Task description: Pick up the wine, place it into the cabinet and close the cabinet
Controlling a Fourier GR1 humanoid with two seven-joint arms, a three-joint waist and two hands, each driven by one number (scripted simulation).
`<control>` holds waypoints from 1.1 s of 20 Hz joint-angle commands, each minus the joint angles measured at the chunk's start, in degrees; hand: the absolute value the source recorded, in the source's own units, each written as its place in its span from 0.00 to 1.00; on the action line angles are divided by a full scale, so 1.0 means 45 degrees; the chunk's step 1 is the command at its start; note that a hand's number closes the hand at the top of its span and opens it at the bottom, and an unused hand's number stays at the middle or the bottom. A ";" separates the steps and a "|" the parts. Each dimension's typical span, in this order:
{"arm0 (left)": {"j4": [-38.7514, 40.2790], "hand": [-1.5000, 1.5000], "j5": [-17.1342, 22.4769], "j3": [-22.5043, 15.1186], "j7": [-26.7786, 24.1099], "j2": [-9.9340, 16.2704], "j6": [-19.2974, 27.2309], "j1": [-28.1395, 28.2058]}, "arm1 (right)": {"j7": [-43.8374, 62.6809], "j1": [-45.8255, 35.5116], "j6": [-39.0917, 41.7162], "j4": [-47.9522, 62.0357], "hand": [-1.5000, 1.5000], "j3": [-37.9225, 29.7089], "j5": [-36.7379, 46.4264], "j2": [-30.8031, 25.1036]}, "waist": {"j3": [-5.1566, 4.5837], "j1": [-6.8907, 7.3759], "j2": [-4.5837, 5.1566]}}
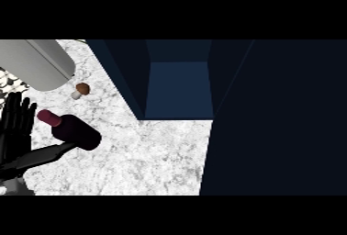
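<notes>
The wine bottle (71,129), dark maroon with a paler red top, stands on the white speckled counter (149,156) at the left, seen from above. My left hand (17,126) is at the left edge, right beside the bottle's neck, fingers straight and pointing up the view. Its thumb (47,155) stretches right and touches the bottle's lower body. The dark blue cabinet (180,87) stands open in the middle, its inside bare, its door (278,119) swung out along the right. My right hand shows nowhere.
A small brown-capped mushroom (80,90) lies on the counter above the bottle. A grey rounded cylinder (44,64), like a forearm, crosses the top left corner. Bare counter runs between the bottle and the cabinet's front.
</notes>
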 commanded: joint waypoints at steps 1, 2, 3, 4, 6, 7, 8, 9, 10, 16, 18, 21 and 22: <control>0.1412 0.00 -0.0150 0.0220 -0.0877 -0.0053 0.0104 -0.0354 | 0.0592 0.0586 -0.0168 -0.1420 0.00 0.0324 -0.1287 0.0459 | 0.0001 -0.0022 0.0000; 0.1415 0.00 0.0297 0.0540 -0.0331 0.0529 -0.0371 -0.0524 | 0.0243 0.1316 -0.0132 -0.1997 0.00 0.1234 -0.0369 0.0939 | 0.0002 -0.0044 -0.0014; 0.1828 0.00 0.0194 0.0487 -0.1323 0.0159 -0.0403 -0.0118 | 0.0501 0.0062 0.0000 -0.0940 0.00 -0.0454 -0.1975 0.0090 | 0.0003 0.0033 0.0005; 0.2242 0.00 -0.0112 0.0258 -0.1945 -0.0202 -0.0330 0.0225 | 0.0551 0.0464 -0.0202 -0.1299 0.00 0.0536 -0.0940 0.0573 | 0.0000 0.0024 0.0001; 0.3012 0.00 0.0151 0.0700 -0.1925 0.0209 -0.0550 0.0020 | 0.0558 0.0849 0.0039 -0.1624 0.00 0.0041 -0.1680 0.0446 | 0.0000 -0.0034 -0.0002; 0.2916 0.00 0.0333 0.0838 -0.1977 0.0363 -0.0717 0.0010 | 0.0078 0.1611 0.0504 -0.1896 0.00 0.0278 -0.1586 0.0551 | 0.0004 -0.0052 -0.0015; 0.3407 0.00 0.0381 0.0845 -0.2346 0.0314 -0.0869 -0.0034 | 0.0877 0.0245 -0.0026 -0.1382 0.00 -0.0441 -0.2095 0.0151 | 0.0000 0.0020 0.0003; 0.3539 0.00 0.0313 0.1107 -0.2360 0.0754 -0.0885 -0.0191 | 0.0468 0.1160 0.0367 -0.1837 0.00 -0.0085 -0.1949 0.0359 | 0.0003 -0.0038 -0.0009; 0.3511 0.00 0.0494 0.1095 -0.2868 0.0470 -0.1172 0.0456 | 0.0837 -0.0404 -0.0183 -0.0872 0.00 -0.0232 -0.1693 0.0262 | -0.0001 0.0092 0.0005; 0.6196 0.00 -0.0050 0.0941 -0.3838 0.0673 -0.1014 -0.1190 | 0.0433 0.1090 0.0517 -0.1621 0.00 -0.0288 -0.2151 0.0325 | 0.0001 -0.0106 0.0005; 0.7019 0.00 0.0018 0.1218 -0.5043 0.1088 -0.1866 -0.0478 | 0.1073 0.0351 0.0106 -0.1692 0.00 -0.0136 -0.1797 0.0241 | -0.0006 -0.0022 0.0008; 0.8325 0.00 -0.0074 0.1259 -0.5293 0.1379 -0.1815 -0.1617 | -0.0136 0.1418 0.0727 -0.1466 0.00 -0.0074 -0.1616 0.0613 | -0.0001 -0.0106 0.0009; 0.7685 0.00 0.0208 0.1296 -0.5373 0.1704 -0.2622 -0.0781 | 0.0730 0.0806 0.0043 -0.1573 0.00 0.0667 -0.0781 0.0816 | -0.0001 0.0022 0.0000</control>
